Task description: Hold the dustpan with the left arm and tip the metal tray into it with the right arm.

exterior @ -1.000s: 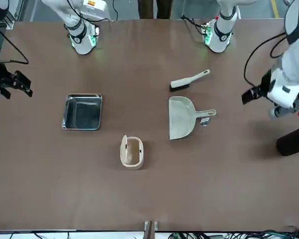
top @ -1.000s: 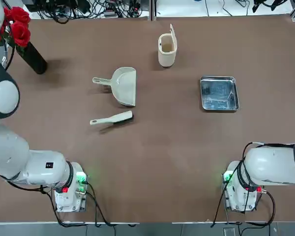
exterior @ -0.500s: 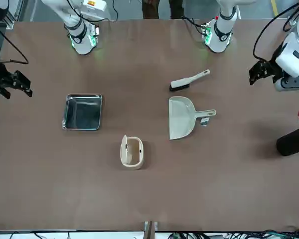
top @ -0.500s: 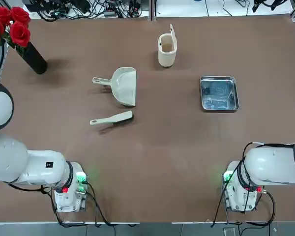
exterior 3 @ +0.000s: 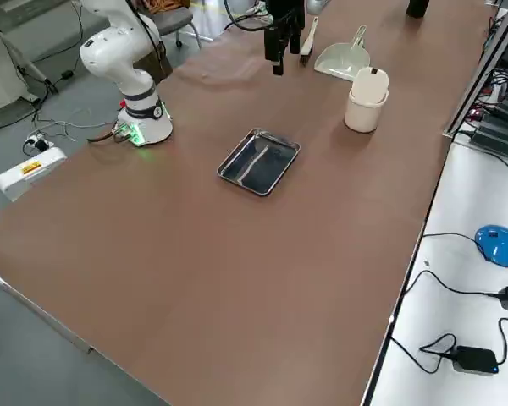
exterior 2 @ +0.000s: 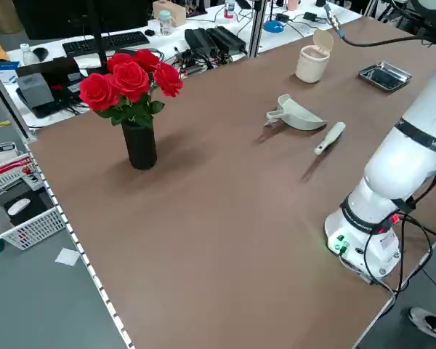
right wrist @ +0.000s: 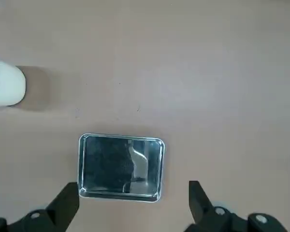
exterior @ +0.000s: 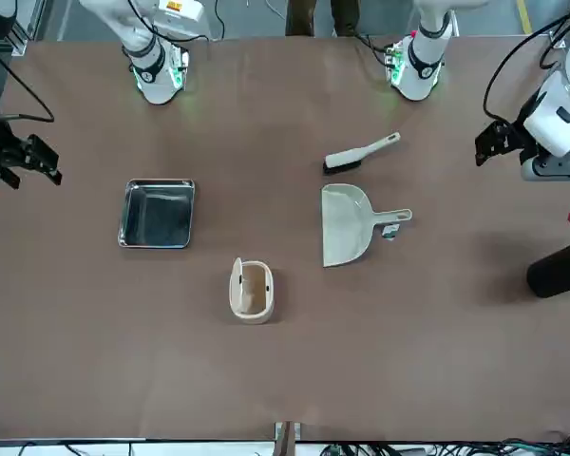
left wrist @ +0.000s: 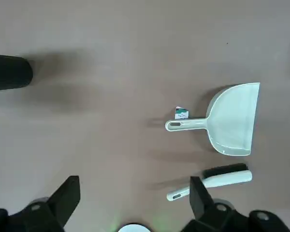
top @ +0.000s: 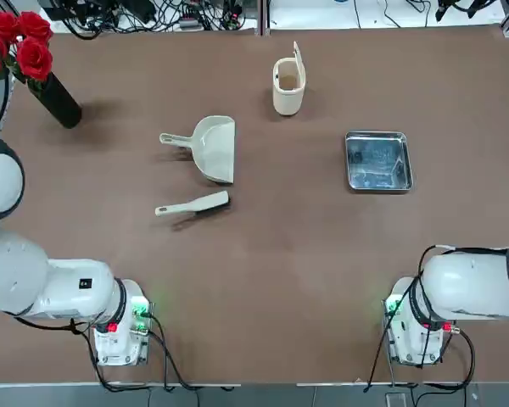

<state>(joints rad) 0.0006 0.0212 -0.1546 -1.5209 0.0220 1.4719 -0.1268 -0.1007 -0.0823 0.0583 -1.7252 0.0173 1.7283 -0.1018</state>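
The cream dustpan lies flat on the brown table left of centre, its short handle pointing to the robot's left. Right of centre sits the shiny metal tray. My left gripper hangs open, high above the table's left side, well clear of the dustpan that its wrist view looks down on. High over the right edge, my right gripper is open too, with the tray far below it. Neither gripper holds anything.
A cream long-handled brush lies just in front of the dustpan. An upright cream bin with its lid flap raised stands at the back centre. A black vase of red roses stands at the back left corner.
The left arm has swung up and back toward the robot's side, away from the vase, mostly in the first half second. The right arm and the table's objects have not moved.
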